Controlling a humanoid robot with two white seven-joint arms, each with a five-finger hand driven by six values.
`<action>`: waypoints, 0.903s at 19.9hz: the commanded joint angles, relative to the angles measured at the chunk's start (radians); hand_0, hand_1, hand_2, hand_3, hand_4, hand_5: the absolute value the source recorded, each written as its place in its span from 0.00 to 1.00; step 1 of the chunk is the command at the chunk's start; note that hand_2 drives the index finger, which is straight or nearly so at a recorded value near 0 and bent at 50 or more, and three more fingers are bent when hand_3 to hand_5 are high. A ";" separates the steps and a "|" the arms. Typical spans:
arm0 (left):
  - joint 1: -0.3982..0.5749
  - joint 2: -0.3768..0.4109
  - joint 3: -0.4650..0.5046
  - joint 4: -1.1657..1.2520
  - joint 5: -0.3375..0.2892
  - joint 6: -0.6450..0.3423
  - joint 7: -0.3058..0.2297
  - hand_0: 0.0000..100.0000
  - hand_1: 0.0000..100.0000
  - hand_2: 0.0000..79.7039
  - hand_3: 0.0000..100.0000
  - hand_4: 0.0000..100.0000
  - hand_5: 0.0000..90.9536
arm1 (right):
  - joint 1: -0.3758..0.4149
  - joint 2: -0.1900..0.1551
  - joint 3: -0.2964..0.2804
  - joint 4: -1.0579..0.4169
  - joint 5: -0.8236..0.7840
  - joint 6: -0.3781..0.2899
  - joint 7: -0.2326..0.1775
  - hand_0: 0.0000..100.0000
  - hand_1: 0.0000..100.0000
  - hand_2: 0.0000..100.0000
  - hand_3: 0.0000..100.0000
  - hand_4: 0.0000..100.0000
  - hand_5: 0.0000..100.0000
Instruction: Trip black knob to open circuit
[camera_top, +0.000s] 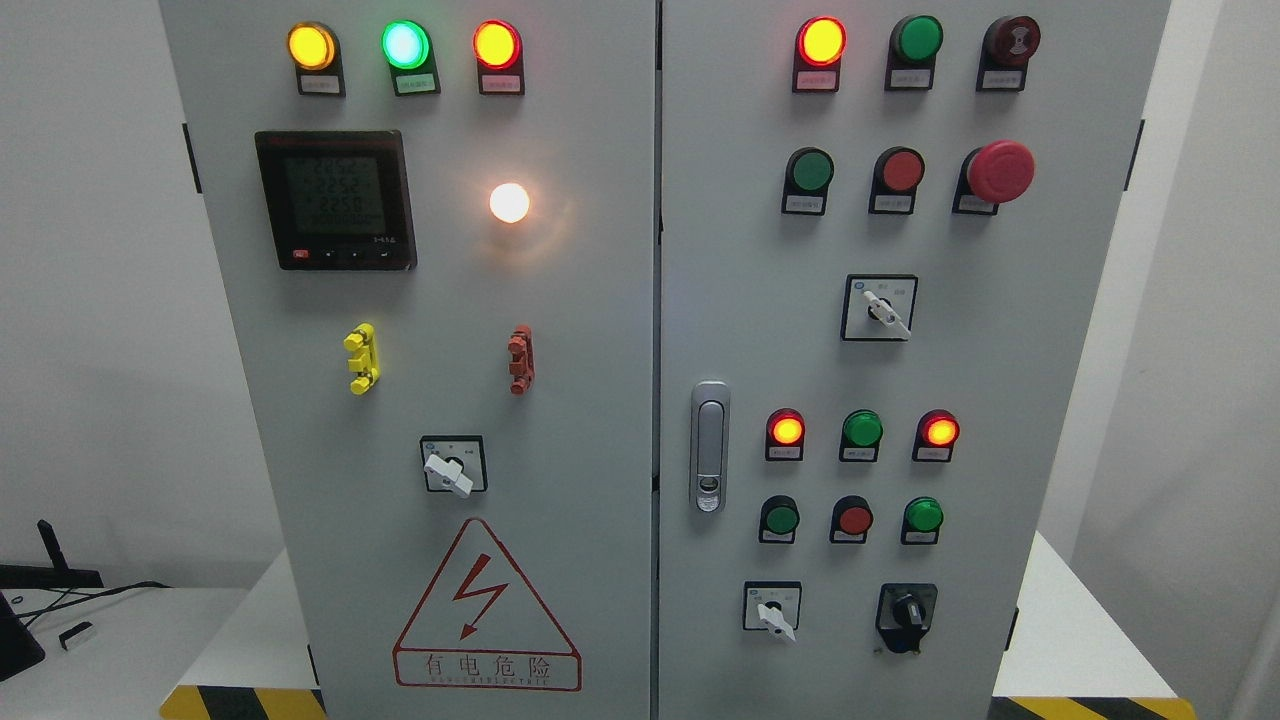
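A grey electrical cabinet (600, 400) with two doors fills the head view. The black knob (907, 611) sits on a black plate at the lower right of the right door, its pointer standing roughly upright. No robot hand or arm shows in the picture.
White selector switches sit on the left door (452, 467) and on the right door (882, 310) (773, 611). Lit indicator lamps, push buttons, a red mushroom stop button (1000, 171), a door handle (709, 446) and a digital meter (335, 198) are on the panel. A white table (1080, 640) carries the cabinet.
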 joint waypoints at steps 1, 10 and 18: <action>0.000 0.000 0.000 0.000 -0.031 0.001 0.000 0.12 0.39 0.00 0.00 0.00 0.00 | 0.000 0.001 0.001 0.000 0.000 0.000 0.000 0.01 0.13 0.00 0.11 0.00 0.02; 0.000 0.000 0.000 0.000 -0.031 0.001 0.000 0.12 0.39 0.00 0.00 0.00 0.00 | 0.000 0.001 0.001 0.000 0.000 0.000 0.001 0.01 0.13 0.00 0.11 0.00 0.02; 0.000 -0.001 0.000 0.000 -0.031 0.001 0.000 0.12 0.39 0.00 0.00 0.00 0.00 | 0.067 -0.003 0.013 -0.116 -0.001 0.009 0.004 0.01 0.13 0.00 0.11 0.00 0.02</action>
